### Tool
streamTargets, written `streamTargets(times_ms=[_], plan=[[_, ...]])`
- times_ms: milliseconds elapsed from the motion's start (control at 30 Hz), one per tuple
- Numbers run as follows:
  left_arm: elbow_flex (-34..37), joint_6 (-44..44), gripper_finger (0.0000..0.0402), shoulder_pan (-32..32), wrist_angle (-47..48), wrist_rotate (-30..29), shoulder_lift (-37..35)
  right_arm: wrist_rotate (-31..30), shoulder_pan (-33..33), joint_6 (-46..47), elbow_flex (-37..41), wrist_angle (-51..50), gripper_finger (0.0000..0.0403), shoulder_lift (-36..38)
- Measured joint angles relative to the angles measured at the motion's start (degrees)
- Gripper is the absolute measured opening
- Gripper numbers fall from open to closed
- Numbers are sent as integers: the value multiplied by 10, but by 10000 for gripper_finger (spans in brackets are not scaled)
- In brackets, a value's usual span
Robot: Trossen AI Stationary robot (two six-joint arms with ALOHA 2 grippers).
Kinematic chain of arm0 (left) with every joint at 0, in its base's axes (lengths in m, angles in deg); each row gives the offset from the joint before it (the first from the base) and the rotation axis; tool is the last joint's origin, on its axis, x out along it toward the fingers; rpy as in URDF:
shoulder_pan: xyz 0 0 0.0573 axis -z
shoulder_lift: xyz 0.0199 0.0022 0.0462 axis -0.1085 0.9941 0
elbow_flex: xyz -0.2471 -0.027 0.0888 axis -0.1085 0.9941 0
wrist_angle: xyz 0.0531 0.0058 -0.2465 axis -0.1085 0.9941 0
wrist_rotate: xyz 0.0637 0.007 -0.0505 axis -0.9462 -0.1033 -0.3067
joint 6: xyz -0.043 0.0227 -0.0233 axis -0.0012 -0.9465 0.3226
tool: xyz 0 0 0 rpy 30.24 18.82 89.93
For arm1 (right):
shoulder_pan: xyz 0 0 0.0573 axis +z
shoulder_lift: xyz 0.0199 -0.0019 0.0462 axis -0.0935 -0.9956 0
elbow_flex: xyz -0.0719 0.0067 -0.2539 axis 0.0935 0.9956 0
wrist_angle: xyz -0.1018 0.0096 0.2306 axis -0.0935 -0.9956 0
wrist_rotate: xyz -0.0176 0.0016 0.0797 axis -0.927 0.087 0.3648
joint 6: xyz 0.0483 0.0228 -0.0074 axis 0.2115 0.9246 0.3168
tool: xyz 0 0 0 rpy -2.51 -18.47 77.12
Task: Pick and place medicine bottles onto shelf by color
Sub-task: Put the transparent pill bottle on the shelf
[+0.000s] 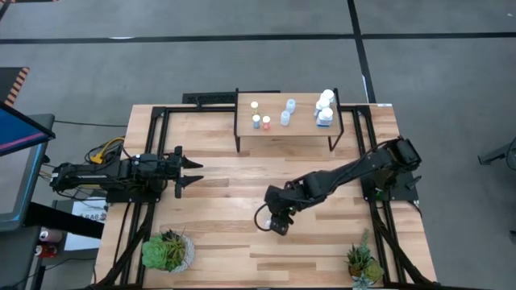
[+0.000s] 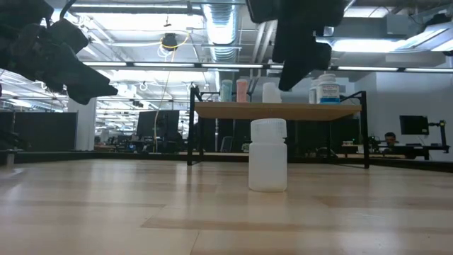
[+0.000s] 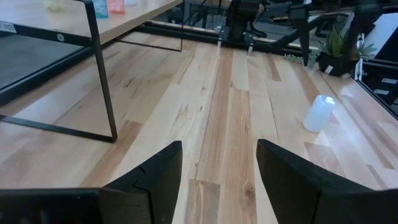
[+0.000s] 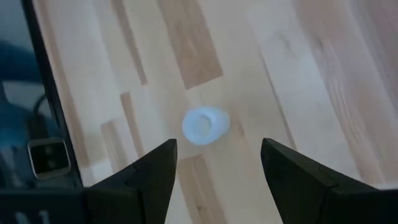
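My right jaws (image 4: 214,171), spread wide, hover above the last white bottle (image 4: 206,126) standing on the table (image 1: 242,258); an off-centre descent could topple it. Left jaws (image 3: 217,180) wait open.

My table (image 1: 218,173) carries the shelf (image 1: 302,126), two potted plants (image 1: 168,250), and one white bottle (image 2: 268,154) standing alone.

your table (image 1: 322,250) is light wood planks on a black frame, sitting on a grey floor (image 1: 161,64) with dark tape lines. behind it you've got a big open room: exposed silver ducting (image 2: 219,21), long ceiling lights (image 2: 141,64), dark monitors (image 2: 414,125) and a person (image 2: 390,138) seated far off.
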State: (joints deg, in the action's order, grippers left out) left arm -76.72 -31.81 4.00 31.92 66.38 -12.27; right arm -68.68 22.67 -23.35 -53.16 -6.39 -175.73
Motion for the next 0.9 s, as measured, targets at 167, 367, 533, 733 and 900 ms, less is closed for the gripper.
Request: streamTargets(times_ms=[167,367,533,733,900], plan=[[0,0,195,0,0,0,0,4,-14,86,0,3,256,0],[0,0,195,0,0,0,0,31,-15,131,0,3,256,0],[0,0,195,0,0,0,0,50,-7,152,0,3,256,0],[0,0,195,0,0,0,0,50,-4,156,0,3,256,0],[0,0,195,0,0,0,0,50,-4,156,0,3,256,0]])
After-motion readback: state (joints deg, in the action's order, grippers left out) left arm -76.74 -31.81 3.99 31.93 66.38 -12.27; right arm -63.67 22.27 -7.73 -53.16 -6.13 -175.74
